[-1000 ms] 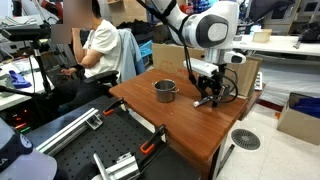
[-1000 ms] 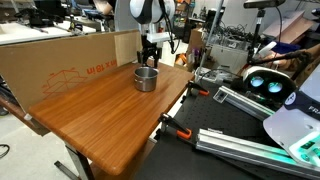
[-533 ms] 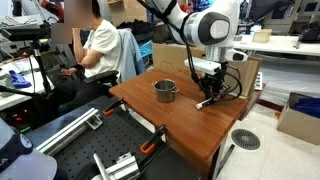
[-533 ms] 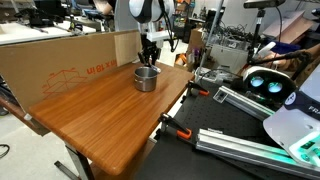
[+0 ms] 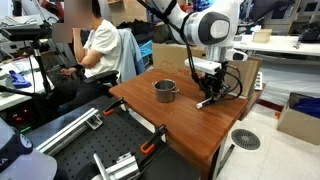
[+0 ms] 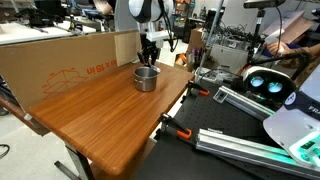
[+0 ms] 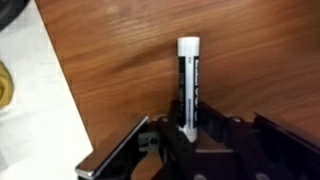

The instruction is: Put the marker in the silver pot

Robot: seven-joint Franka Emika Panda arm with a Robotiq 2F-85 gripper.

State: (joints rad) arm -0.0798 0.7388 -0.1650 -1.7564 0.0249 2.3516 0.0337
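Observation:
The marker, a black stick with a white cap, lies on the wooden table and points away from the wrist camera. My gripper is shut on its near end, with the dark jaws on both sides of it. In an exterior view the gripper is low over the table to the right of the silver pot, and the marker shows as a white-tipped stick under it. From the opposite side the gripper stands just behind the silver pot, and the marker is hidden there.
A cardboard wall runs along the table's far side. A seated person is behind the table. Orange clamps sit on the black board beside the table. Pale floor shows past the table edge close to the gripper.
The jaws have closed on the marker's end over the last second. The arm and the pot have stayed where they were.

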